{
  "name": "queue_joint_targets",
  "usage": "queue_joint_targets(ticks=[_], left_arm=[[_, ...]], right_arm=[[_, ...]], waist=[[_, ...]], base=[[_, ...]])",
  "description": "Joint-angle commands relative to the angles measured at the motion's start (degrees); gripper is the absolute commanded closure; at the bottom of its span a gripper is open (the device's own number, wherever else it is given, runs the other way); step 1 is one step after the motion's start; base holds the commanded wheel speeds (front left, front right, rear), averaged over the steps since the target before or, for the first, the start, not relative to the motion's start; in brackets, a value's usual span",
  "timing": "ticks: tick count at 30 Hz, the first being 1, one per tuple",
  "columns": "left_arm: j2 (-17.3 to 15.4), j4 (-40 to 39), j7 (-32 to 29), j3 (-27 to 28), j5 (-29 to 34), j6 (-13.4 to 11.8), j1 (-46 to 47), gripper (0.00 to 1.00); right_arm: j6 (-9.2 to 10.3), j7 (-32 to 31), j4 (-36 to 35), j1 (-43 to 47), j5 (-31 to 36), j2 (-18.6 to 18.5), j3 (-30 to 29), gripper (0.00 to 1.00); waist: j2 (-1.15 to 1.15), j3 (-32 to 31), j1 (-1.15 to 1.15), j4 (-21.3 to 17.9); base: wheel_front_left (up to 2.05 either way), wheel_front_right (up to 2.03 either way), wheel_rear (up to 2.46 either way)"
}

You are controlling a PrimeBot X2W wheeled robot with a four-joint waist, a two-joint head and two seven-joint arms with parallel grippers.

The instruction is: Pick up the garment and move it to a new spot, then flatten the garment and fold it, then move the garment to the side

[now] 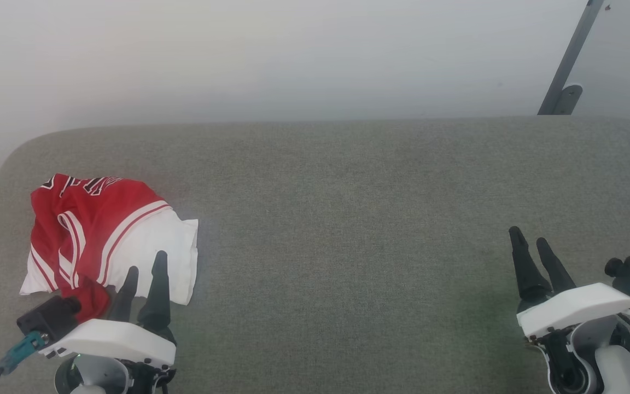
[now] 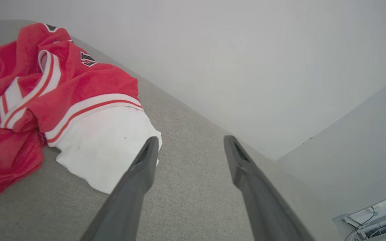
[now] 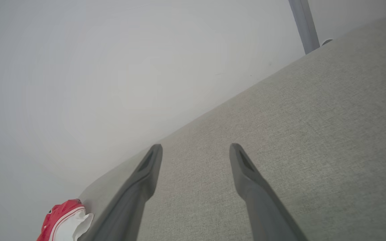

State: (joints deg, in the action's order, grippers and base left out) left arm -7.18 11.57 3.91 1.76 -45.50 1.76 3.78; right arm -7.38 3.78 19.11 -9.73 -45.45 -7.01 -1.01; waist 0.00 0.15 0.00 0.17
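The pale wall (image 1: 293,54) runs behind everything, plain and off-white. Below it lies the desk (image 1: 348,219), a broad slab covered in grey woven fabric with rounded far corners, most of its top bare.

The garment (image 1: 96,230) sits crumpled in a heap at the desk's left end, towards the near side. It is a red jersey-style shirt, bunched so that a white short sleeve spreads out flat on the right of the heap, edged with red-and-white striped trim. More striped trim loops through the red folds, and bits of dark, white-outlined lettering show at the far edge of the heap. In the right wrist view the same heap (image 3: 64,222) is small and far off at the picture's lower left.

The left claw (image 1: 146,262) is at the near edge of the garment, its two dark fingers apart and gripping nothing. From the head view its tips overlap the white sleeve. In the left wrist view one finger (image 2: 146,157) crosses the sleeve's corner while the other stands over bare desk. Whether a tip touches the cloth cannot be told.

The right claw (image 1: 527,235) is well apart from the garment, over bare fabric at the desk's right end, fingers also spread and empty.

A slim grey post (image 1: 572,54) leans up behind the desk's far right corner.
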Motion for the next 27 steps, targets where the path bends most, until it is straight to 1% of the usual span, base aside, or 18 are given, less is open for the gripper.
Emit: queue_joint_targets(ticks=[1, 10, 27], left_arm=[[-0.81, -0.99, 0.81, -0.56, 2.73, -0.54, 0.58, 0.0], [-1.9, -1.27, 2.45, -1.78, 8.61, -2.02, -0.01, 0.0], [-2.85, -1.8, 4.99, -3.04, 18.04, -4.2, -1.14, 0.0]], right_arm=[[-0.13, 0.93, -0.42, -1.66, 3.27, -0.07, -0.13, 0.0], [-0.14, 2.58, 0.12, -2.32, 11.24, 0.12, -0.13, 0.0], [-0.15, 5.1, 0.66, -2.79, 22.43, 0.04, -1.43, 0.0]], waist=[[0.0, -0.03, 0.0, 0.02], [0.0, -0.14, 0.0, 0.04], [0.0, -0.5, 0.0, 0.08]], base=[[0.0, 0.0, 0.0], [0.0, 0.0, 0.0], [0.0, 0.0, 0.0]])
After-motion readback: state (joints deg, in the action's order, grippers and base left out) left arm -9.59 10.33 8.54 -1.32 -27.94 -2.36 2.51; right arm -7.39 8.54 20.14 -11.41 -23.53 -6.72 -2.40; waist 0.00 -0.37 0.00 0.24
